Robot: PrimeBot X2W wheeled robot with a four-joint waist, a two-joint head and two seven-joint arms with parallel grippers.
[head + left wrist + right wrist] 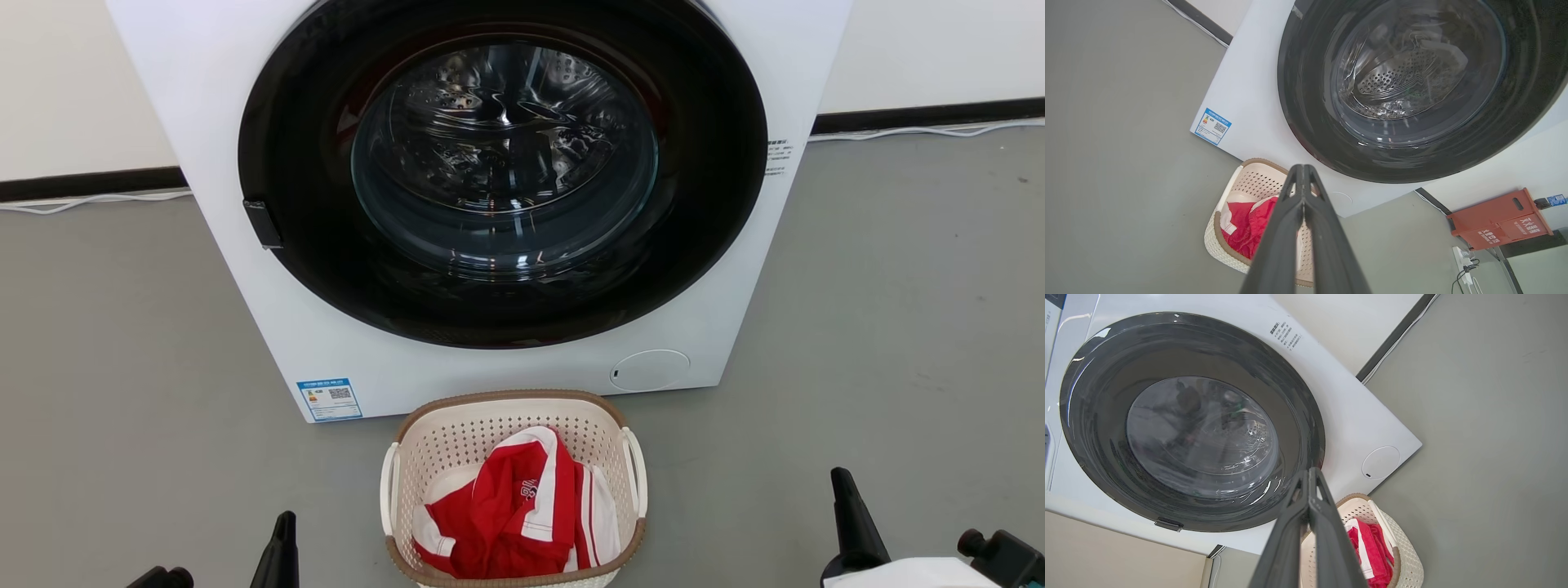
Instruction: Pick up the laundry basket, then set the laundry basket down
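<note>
The laundry basket (457, 441) stands between the left gripper (1303, 171) and the right gripper (1309, 473), touching neither; both are pinched closed, empty; the washer (245, 327) is ahead.

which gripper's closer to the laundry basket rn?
Left. The left gripper sits a short gap off the left side of the laundry basket; the right gripper is farther out on its right side. Neither touches it.

Long dark tapered fingers (853, 510), black knobs (971, 541), seemingly white forearm shell (906, 573).
</note>
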